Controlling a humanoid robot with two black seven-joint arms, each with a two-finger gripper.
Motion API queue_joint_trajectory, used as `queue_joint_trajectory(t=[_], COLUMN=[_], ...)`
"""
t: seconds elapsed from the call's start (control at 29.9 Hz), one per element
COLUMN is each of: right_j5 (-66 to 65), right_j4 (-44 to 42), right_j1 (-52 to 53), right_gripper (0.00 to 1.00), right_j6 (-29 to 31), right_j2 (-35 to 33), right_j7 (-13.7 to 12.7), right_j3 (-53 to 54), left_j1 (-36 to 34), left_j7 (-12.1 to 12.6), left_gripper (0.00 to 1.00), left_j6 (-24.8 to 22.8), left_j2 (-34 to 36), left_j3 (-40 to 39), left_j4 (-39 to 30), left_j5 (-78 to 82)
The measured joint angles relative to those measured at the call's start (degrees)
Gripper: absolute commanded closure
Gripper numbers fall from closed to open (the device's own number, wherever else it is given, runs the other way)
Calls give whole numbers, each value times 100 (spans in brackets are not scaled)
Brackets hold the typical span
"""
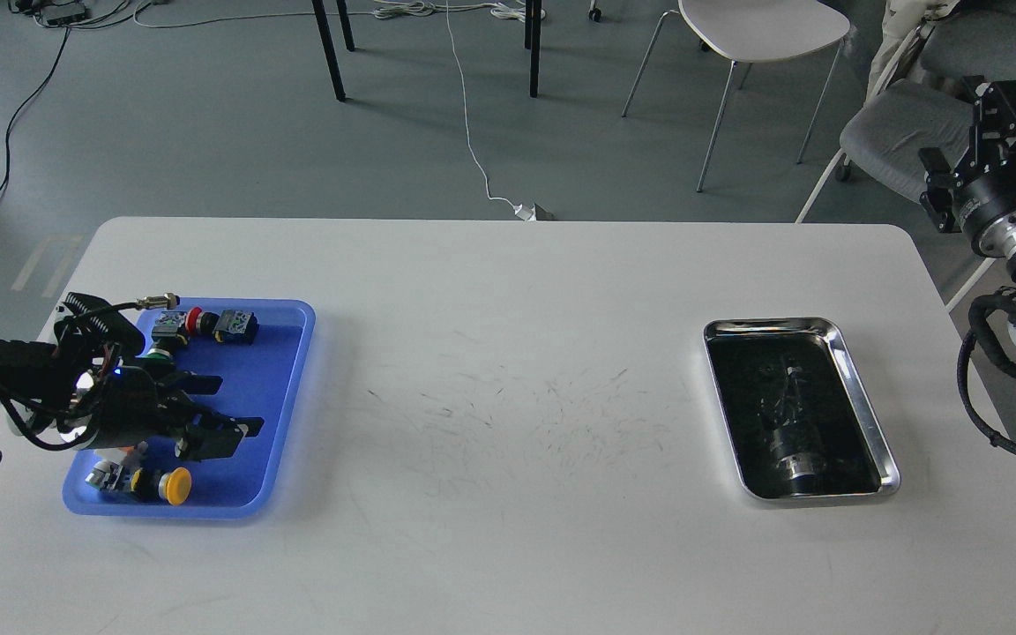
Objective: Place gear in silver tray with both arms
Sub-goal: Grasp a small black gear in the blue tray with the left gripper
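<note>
My left gripper point(227, 407) is low over the middle of the blue plastic tray point(283, 397), its two black fingers spread apart and pointing right. The gear is hidden: I cannot pick it out among the parts, and the gripper covers the middle of that tray. The silver tray point(867, 401) lies at the table's right side, and its dark mirror bottom holds only reflections. My right gripper point(993, 123) is raised high past the table's right edge, far from both trays. It is seen from behind, its two black fingers pointing up and away.
In the blue tray lie a yellow push button point(176, 485), a red-capped switch point(194, 319) and other small electrical parts. A white chair point(759, 35) and a grey chair point(905, 132) stand behind the table. The white tabletop point(508, 397) lies between the trays.
</note>
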Motion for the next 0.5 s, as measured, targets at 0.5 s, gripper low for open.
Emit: queue_joint_trajectory(t=[0.5], right_j5=[-7], right_j4=[1], right_j1=[-20], right_gripper=[6], right_j6=[-35], right_j2=[9], right_j7=[0], right_j3=[-10], left_j1=[313], left_j7=[2], left_gripper=[21], left_j6=[350], left_j2=[34], left_j3=[5], left_j4=[407], left_j5=[99])
